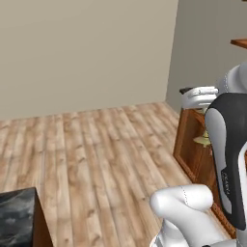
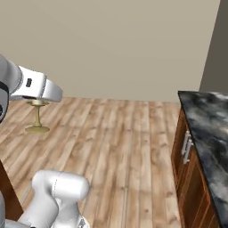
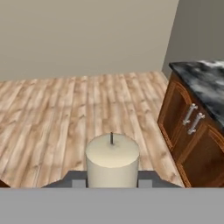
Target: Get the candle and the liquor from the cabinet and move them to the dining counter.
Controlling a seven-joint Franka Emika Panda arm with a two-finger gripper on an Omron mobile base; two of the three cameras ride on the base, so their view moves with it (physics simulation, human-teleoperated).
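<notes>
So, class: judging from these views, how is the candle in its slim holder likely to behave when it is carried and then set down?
The candle looks stiff, so it should keep its shape between the closed jaws. Its holder has a thin stem on a small round foot, so it is probably top-heavy and may tip if set down tilted. The smooth wax could slip.

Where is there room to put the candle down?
The gripper is shut on the candle, held above the wood floor. The marbled countertop over the base cabinet doors, to the right, shows bare stone in view. A corner of another marbled top sits bare at lower left. Nothing looks crowded.
</notes>
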